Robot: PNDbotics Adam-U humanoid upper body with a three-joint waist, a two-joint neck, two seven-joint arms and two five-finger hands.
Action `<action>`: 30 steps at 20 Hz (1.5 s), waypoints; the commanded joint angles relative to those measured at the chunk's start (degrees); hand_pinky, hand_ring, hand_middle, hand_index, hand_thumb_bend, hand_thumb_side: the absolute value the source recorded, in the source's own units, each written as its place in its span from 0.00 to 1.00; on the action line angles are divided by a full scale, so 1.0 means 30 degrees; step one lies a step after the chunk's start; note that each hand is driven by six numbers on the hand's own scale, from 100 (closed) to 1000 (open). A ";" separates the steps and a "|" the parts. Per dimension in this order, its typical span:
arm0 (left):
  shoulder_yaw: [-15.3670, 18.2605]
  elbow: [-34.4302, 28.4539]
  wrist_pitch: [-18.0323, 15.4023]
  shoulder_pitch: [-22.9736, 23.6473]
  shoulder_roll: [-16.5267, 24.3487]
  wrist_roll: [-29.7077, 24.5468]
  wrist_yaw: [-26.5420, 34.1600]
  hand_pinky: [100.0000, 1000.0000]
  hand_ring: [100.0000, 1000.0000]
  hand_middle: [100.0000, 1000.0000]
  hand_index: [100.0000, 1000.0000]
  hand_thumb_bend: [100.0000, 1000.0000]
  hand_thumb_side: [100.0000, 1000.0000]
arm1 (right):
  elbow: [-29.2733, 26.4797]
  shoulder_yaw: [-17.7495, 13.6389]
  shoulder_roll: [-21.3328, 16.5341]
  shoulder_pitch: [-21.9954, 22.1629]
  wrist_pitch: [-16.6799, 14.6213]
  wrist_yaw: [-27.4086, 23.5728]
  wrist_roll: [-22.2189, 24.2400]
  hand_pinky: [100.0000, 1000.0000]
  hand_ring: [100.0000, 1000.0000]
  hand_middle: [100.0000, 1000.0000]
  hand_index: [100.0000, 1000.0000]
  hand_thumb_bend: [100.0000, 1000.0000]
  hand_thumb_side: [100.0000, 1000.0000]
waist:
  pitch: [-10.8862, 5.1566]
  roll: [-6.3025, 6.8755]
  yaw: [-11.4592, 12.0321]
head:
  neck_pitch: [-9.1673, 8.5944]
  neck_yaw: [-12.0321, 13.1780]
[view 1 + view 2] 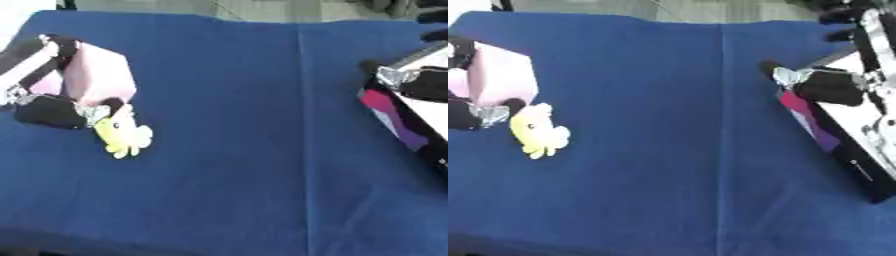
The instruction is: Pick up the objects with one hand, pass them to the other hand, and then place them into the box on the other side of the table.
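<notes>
Left eye view shows the left hand (54,111) raised at the left side of the blue table (227,150), gripping a pink box (98,75) between its fingers, with a small yellow soft toy (122,136) below its fingertips. The fingers look closed around the pink box, so I read it as held there, though blur hides the contact itself. The toy lies a little toward the middle of the table, seemingly on the cloth. The right hand (826,86) sits far across at the right edge, over a dark-sided box (833,145) with a white inside and a pink and purple side panel; whether its fingers are apart or together I cannot tell. Risks from here: the hold is on the pink box, which could slip out on moving. It could also catch the toy near it. The two hands are well apart, so the handover needs both to come to the middle; a misaligned meeting would drop the pink box on the cloth. The dark box is angled, so a release near its rim may miss.
</notes>
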 commanded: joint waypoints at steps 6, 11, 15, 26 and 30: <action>-0.0797 -0.0310 -0.1597 -0.0333 -0.0957 0.2059 0.0651 0.76 0.57 0.56 0.55 0.00 0.26 | -0.0389 0.1615 0.0020 -0.3066 0.2099 0.4102 0.7219 0.79 0.83 0.83 0.84 0.55 0.03 | -0.0748 -0.0173 -0.0360 | 0.0214 -0.0212; -0.1104 -0.0263 -0.2691 -0.0443 -0.2137 0.3015 0.0653 0.76 0.55 0.55 0.55 0.00 0.27 | -0.0389 0.2252 0.1139 -0.4186 0.3163 0.5921 0.9973 0.79 0.82 0.82 0.85 0.55 0.01 | -0.0786 -0.0246 -0.0480 | 0.0333 -0.0347; -0.1351 0.0242 -0.3244 -0.0657 -0.3321 0.3749 0.0551 0.75 0.54 0.55 0.54 0.00 0.30 | -0.0389 0.2767 0.1881 -0.4691 0.3987 0.6961 1.0749 0.78 0.82 0.82 0.84 0.55 0.00 | -0.0770 -0.0256 -0.0392 | 0.0370 -0.0639; -0.2386 0.1546 -0.4621 -0.1150 -0.5836 0.3649 -0.0247 0.75 0.54 0.55 0.54 0.00 0.32 | -0.0389 0.3792 0.3139 -0.6239 0.4996 0.8114 1.1949 0.78 0.82 0.81 0.84 0.56 0.00 | -0.0660 -0.0433 -0.0127 | 0.0423 -0.1082; -0.2502 0.1945 -0.5784 -0.1125 -0.6429 0.3322 -0.1575 0.75 0.54 0.55 0.54 0.00 0.29 | -0.0389 0.3815 0.3315 -0.6766 0.5144 0.8138 1.2701 0.78 0.82 0.82 0.84 0.56 0.00 | -0.0679 -0.0551 -0.0143 | 0.0571 -0.1166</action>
